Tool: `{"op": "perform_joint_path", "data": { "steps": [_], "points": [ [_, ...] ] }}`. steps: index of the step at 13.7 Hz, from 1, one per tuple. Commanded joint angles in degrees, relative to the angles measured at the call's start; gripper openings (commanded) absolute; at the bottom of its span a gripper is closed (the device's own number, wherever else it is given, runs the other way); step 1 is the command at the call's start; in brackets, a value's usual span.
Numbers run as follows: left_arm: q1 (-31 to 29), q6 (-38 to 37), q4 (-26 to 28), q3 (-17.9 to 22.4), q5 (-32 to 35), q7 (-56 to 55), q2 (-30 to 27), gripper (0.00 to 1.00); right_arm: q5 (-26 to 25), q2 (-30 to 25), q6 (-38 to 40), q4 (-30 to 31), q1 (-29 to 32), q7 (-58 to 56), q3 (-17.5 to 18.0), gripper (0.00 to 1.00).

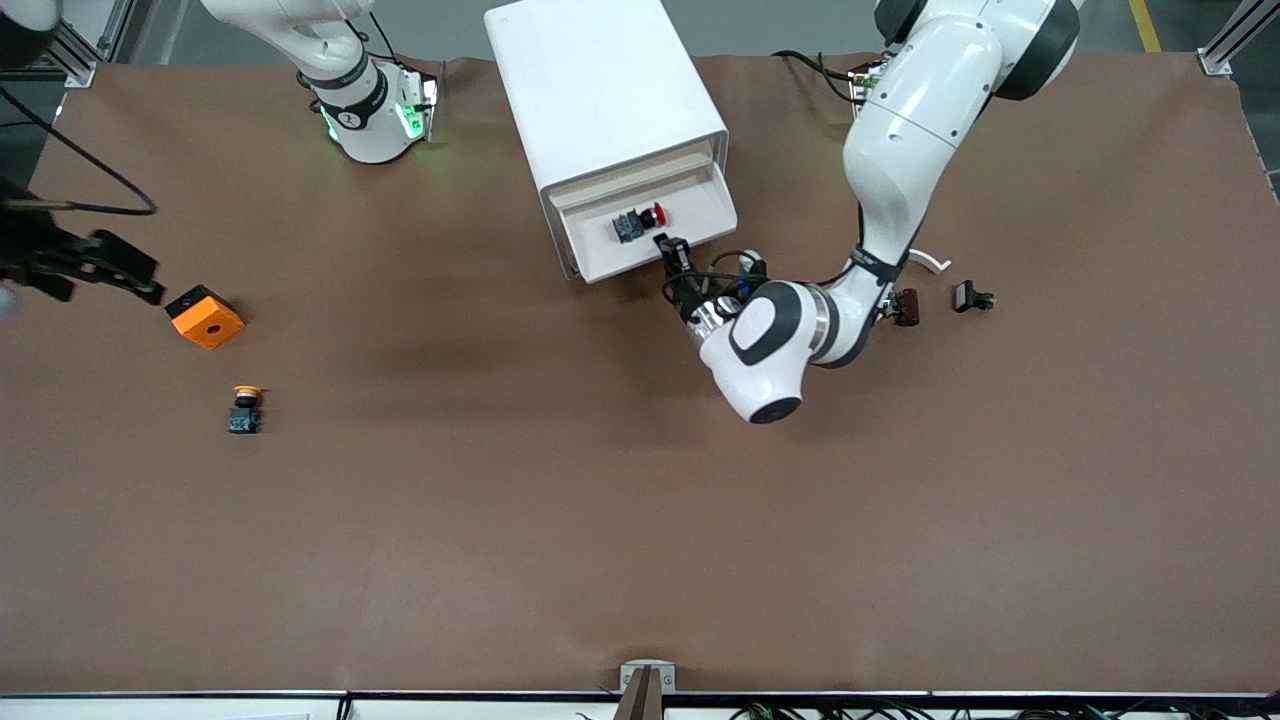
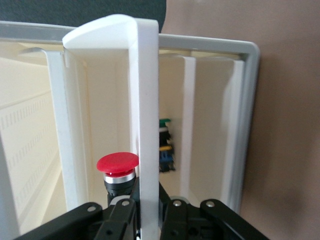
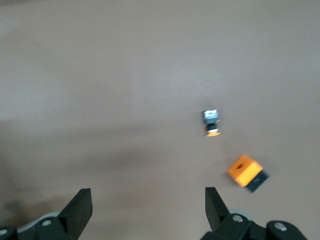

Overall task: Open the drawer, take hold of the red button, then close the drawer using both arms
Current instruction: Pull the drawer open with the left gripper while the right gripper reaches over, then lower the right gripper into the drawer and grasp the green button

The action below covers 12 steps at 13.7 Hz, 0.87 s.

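Pincer (image 1: 672, 250) clamped on drawer (image 1: 700, 215) front

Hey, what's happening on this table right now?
The left gripper is shut on the front edge of the drawer, which stands pulled out of the white cabinet. The red-capped button lies in that drawer, not yet picked up. The right gripper moves open over the table at the right arm's end, near the orange cube and the yellow-capped button.

Two arms (image 1: 900, 150), one cabinet (image 1: 600, 90), three push buttons (image 1: 638, 222), one orange cube (image 1: 205, 316), two small black parts (image 1: 972, 297).
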<state>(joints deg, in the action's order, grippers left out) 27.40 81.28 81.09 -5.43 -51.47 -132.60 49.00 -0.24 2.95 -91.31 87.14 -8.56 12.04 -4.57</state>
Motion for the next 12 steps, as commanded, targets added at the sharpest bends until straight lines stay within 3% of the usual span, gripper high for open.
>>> {"op": "perform_joint_path", "data": {
  "steps": [1,2,7,9,12],
  "points": [
    [-0.59,1.68,-2.69,1.56,-0.03,0.84,1.18,0.48,-0.11,2.05,0.78,-1.10,-10.30,19.53,-0.18,1.00],
    [-0.77,2.03,-2.87,1.56,-0.03,2.07,1.18,0.99,0.07,2.75,0.69,-1.10,-13.47,26.13,-0.09,1.00],
    [-4.63,2.04,-7.34,2.17,0.75,3.05,0.66,1.00,0.16,9.69,-1.93,-0.66,-27.81,49.17,-0.09,1.00],
    [-5.78,1.95,-10.41,5.23,4.17,3.74,0.13,1.00,0.85,12.50,-4.48,-0.48,-30.54,56.48,-0.09,1.00],
    [-5.87,1.25,-10.69,11.30,8.64,7.60,-3.45,1.00,5.85,14.89,-8.60,0.74,-32.92,67.55,-0.09,1.00]
  ]
}}
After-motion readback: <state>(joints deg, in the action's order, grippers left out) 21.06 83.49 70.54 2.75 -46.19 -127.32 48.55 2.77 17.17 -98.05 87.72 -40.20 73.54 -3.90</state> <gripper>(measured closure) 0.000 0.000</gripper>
